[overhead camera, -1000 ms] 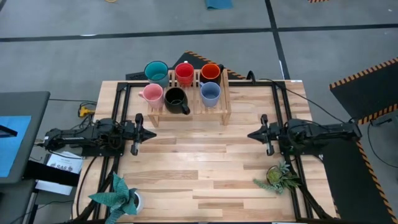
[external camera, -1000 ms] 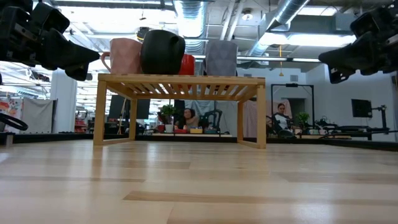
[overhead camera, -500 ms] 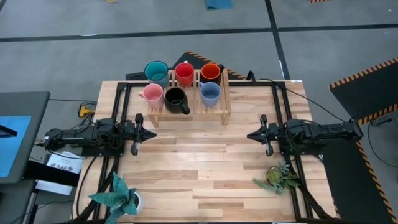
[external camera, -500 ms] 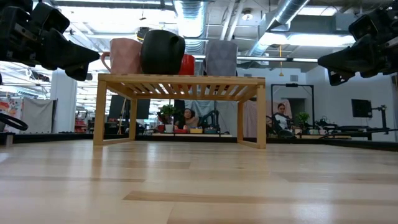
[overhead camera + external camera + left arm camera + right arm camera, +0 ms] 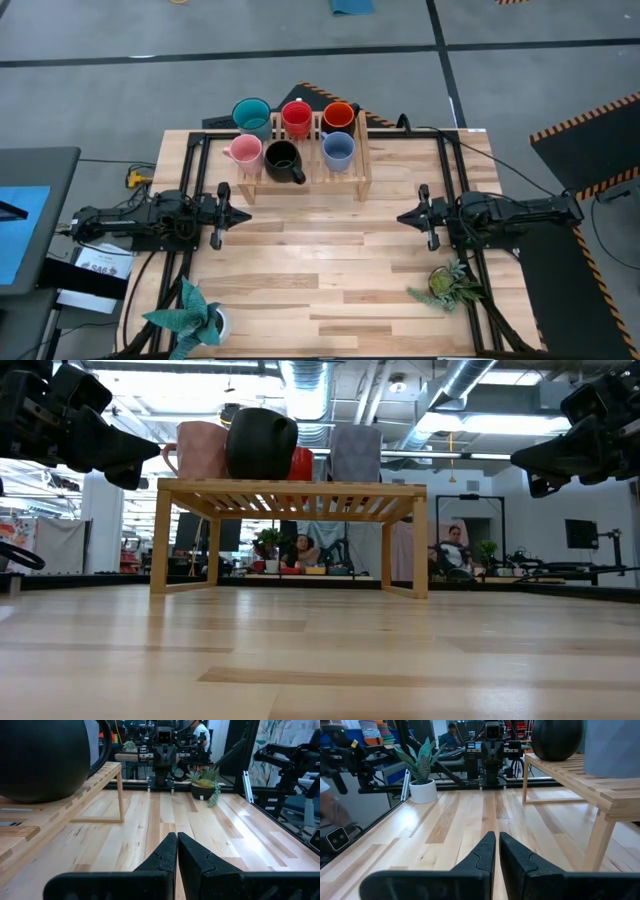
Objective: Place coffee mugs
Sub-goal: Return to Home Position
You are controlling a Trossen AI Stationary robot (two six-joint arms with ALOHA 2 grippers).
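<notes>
Across the broad table (image 5: 330, 280), pale glossy planks of varnished wood, almost nothing has stirred in the last second. The right gripper (image 5: 402, 215) has edged a hair toward the middle and settled, and the left gripper (image 5: 245, 213) lies as it was. Both dark arms are held well above opposite sides of the table, facing each other and well apart from the shelf. I take that to mean the placing is done and the arms are simply parking. The left arm's fingers (image 5: 167, 855) are pressed together tip to tip and the right arm's fingers are just short of touching, all matte black wedges with nothing between them. The shelf (image 5: 363, 172), a low slatted rack of light wood on square legs, stands toward one long edge, midway between the arms. Near the opposite edge sit a spiky plant (image 5: 190, 318) in a white pot and a trailing plant (image 5: 447, 284). All six mugs stand on the shelf in two rows of three. The teal mug (image 5: 251, 117), red mug (image 5: 296, 117) and orange-and-dark mug (image 5: 338, 115) are behind. The pink mug (image 5: 245, 151), black mug (image 5: 283, 160) and pale blue mug (image 5: 338, 151) each stand in line before one of them. They are squat and rounded with loop handles.
</notes>
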